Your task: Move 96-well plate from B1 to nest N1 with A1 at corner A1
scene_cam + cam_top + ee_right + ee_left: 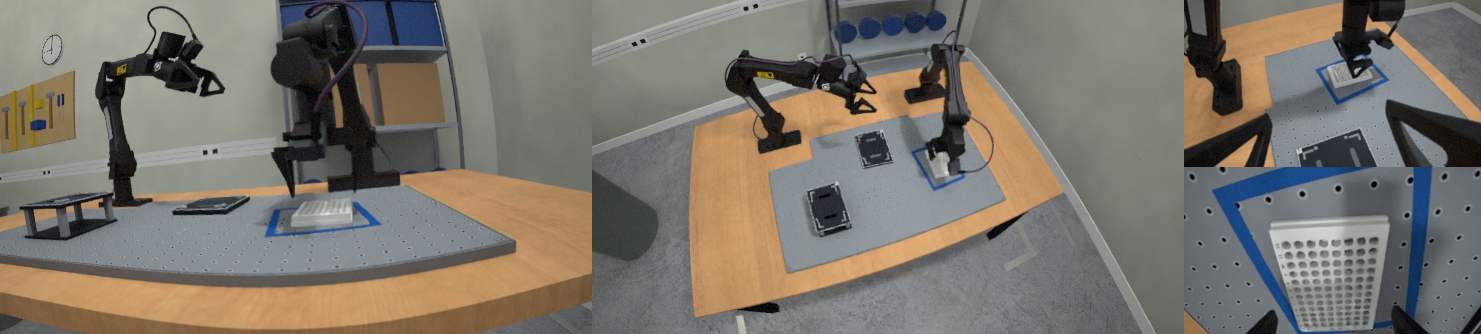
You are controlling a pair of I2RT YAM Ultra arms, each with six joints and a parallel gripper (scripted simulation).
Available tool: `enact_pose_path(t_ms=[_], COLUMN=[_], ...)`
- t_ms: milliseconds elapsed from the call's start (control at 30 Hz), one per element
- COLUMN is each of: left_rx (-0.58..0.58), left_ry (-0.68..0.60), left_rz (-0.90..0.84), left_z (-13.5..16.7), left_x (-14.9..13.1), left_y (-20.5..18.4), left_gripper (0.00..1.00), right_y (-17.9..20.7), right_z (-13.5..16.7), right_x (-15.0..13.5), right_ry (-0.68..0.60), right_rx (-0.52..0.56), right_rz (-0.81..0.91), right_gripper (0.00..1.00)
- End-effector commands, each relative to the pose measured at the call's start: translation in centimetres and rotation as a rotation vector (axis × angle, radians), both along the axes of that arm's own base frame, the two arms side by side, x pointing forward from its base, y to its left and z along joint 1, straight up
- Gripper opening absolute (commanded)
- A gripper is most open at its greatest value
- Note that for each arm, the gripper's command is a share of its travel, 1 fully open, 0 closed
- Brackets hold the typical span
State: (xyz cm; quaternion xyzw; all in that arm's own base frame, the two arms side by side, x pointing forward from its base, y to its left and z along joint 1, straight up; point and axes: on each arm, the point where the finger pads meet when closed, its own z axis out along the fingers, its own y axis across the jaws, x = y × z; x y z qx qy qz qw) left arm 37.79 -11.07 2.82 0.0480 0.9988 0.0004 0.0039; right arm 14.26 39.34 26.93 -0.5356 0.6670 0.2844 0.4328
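Observation:
The white 96-well plate [937,164] [322,212] [1330,279] [1342,74] lies flat inside the blue outline [923,170] [271,227] [1419,241] [1348,99] on the bench. In the left wrist view its number 12 end is farthest from the fingers; its cut corner I cannot make out. My left gripper [943,158] [324,193] [1333,313] is open, pointing down just above the plate, with a finger toward each long side. The raised nest [829,206] [65,201] is empty, with white corner locators. My right gripper [875,102] [209,92] [1327,113] is open and empty, high above the table.
A low black nest [873,148] [212,205] [1333,152], also empty, lies between the blue outline and the raised nest, toward the arms' side. The perforated grey board [887,200] [210,250] carries both nests and the outline. The raised nest stands on posts.

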Motion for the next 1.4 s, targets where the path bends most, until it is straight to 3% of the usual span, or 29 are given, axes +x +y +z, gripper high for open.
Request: enact_pose_path(t_ms=[0,733,967,1100,1300,1333,1367], left_rx=[-0.010,-0.009,-0.005,-0.005,-0.005,-0.005,-0.005], left_ry=[0.002,0.007,-0.008,-0.008,-0.008,-0.008,-0.006], left_rz=[0.010,0.010,0.004,0.004,0.004,0.004,0.009], left_z=[-1.0,-2.6,-2.1,-2.1,-2.1,-2.1,-2.1], left_x=[0.2,0.1,0.3,0.3,0.3,0.3,0.6], left_y=[0.1,0.2,0.0,0.0,0.0,0.0,-0.1], left_gripper=[1.00,1.00,0.87,0.87,0.79,0.67,0.77], right_y=[-0.1,-0.1,-0.1,-0.1,-0.1,-0.1,-0.1], right_z=[1.3,1.3,1.3,1.3,1.3,1.3,1.3], right_x=[0.0,0.0,0.0,0.0,0.0,0.0,0.0], right_ry=[-0.014,-0.014,-0.014,-0.014,-0.014,-0.014,-0.014], right_rx=[0.038,0.038,0.038,0.038,0.038,0.038,0.038], right_rz=[-0.004,-0.004,-0.004,-0.004,-0.004,-0.004,-0.004], right_gripper=[1.00,1.00,1.00,1.00,1.00,1.00,1.00])
